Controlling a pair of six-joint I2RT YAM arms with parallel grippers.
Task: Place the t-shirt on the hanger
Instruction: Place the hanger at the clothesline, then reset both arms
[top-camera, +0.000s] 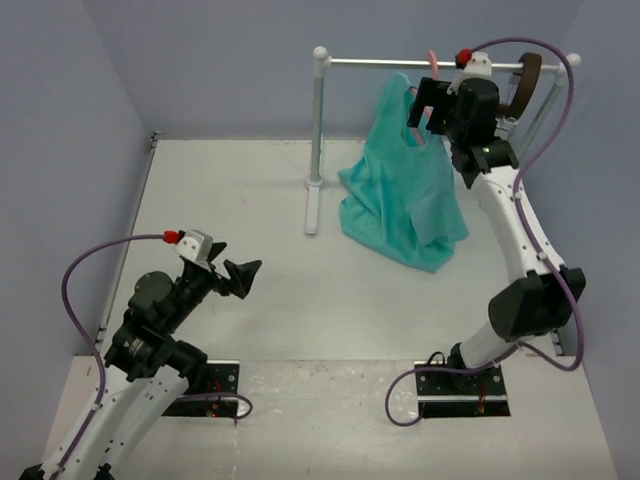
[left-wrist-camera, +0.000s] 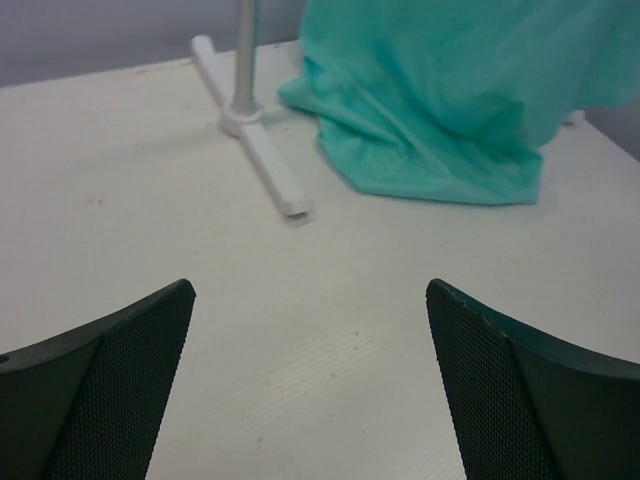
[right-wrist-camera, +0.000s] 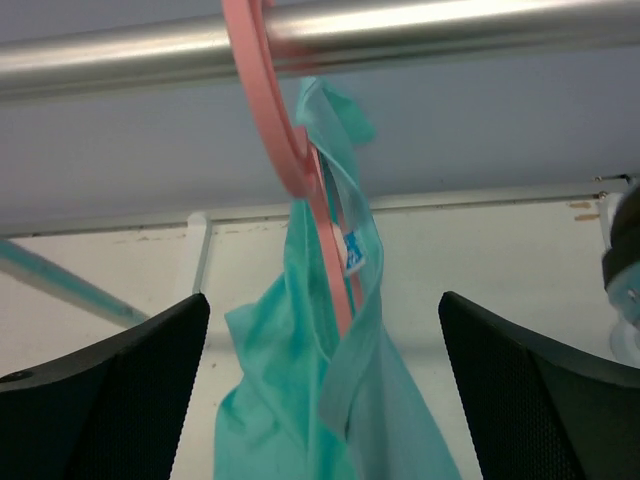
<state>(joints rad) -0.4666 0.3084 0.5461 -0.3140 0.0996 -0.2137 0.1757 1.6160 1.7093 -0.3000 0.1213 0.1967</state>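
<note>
The teal t-shirt (top-camera: 400, 185) hangs from the pink hanger (top-camera: 432, 60), whose hook sits over the metal rail (top-camera: 380, 63); the shirt's lower hem bunches on the table. In the right wrist view the hanger (right-wrist-camera: 292, 150) runs down into the t-shirt's (right-wrist-camera: 300, 400) collar, and the rest of it is hidden by cloth. My right gripper (top-camera: 418, 108) is up at the rail beside the collar, open. Its fingers (right-wrist-camera: 130, 380) stand on either side of the shirt without touching it. High over the table at the near left, my left gripper (top-camera: 240, 275) is open and holds nothing.
The white rack has a post (top-camera: 318, 140) with a foot bar (left-wrist-camera: 255, 150) on the table. A brown object (top-camera: 527, 85) hangs at the rail's right end. Grey walls enclose the table on the left, back and right. The shirt's hem (left-wrist-camera: 430, 120) lies ahead of my left gripper (left-wrist-camera: 310, 290).
</note>
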